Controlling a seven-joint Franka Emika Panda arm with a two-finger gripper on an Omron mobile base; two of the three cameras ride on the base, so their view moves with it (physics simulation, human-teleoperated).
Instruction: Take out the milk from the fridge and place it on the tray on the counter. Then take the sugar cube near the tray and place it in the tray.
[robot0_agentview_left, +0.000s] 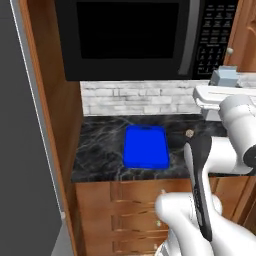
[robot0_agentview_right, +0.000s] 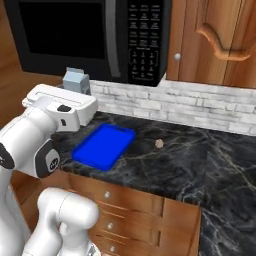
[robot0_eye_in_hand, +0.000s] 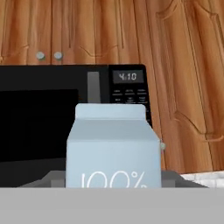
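Pale blue-grey milk (robot0_eye_in_hand: 113, 148) sits upright in the tool (robot0_agentview_right: 75, 92), whose jaws are part-open and closed on its sides, so it can be carried level. It hangs in the air near the blue tray (robot0_agentview_right: 104, 146), not yet over it. Beyond, the tray lies flat on the black marble table (robot0_agentview_right: 185, 160), ready to receive it, and the small sugar cube (robot0_agentview_right: 159, 143) waits near the tray. Behind stands a black microwave (robot0_agentview_right: 90, 35).
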